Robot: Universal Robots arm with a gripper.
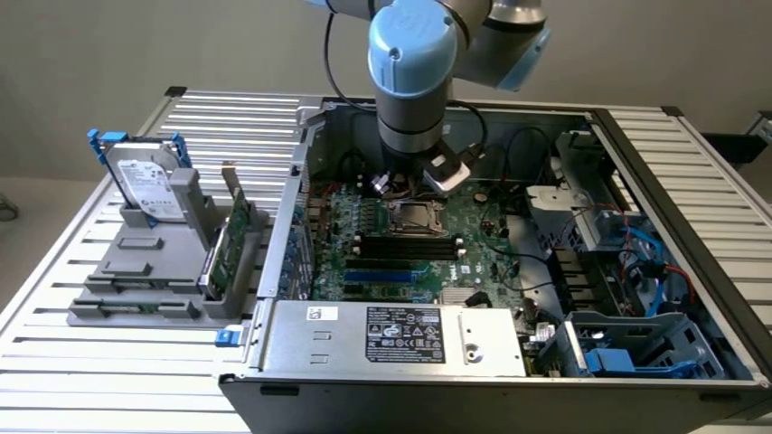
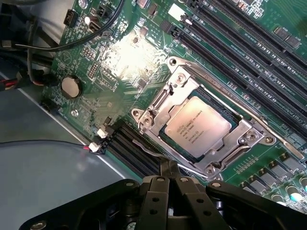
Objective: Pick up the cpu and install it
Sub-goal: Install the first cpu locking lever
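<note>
The cpu [image 2: 197, 132] already lies seated in its socket [image 1: 417, 215], mid-frame in the exterior view. The gripper [image 2: 169, 167], fingers together and empty, hovers just beside it, so the installing seems nearly done.

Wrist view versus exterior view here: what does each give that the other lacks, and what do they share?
Wrist view: printed lettering on the silver-grey square cpu lying in its metal socket frame, a round silver coin cell, and the black gripper, shut with nothing in it, near that frame. Exterior view: the open computer case, the silver hard drive with blue brackets and upright green circuit card in a grey holder outside it, and the blue-jointed arm. Both: the green motherboard and its black memory slots.
</note>
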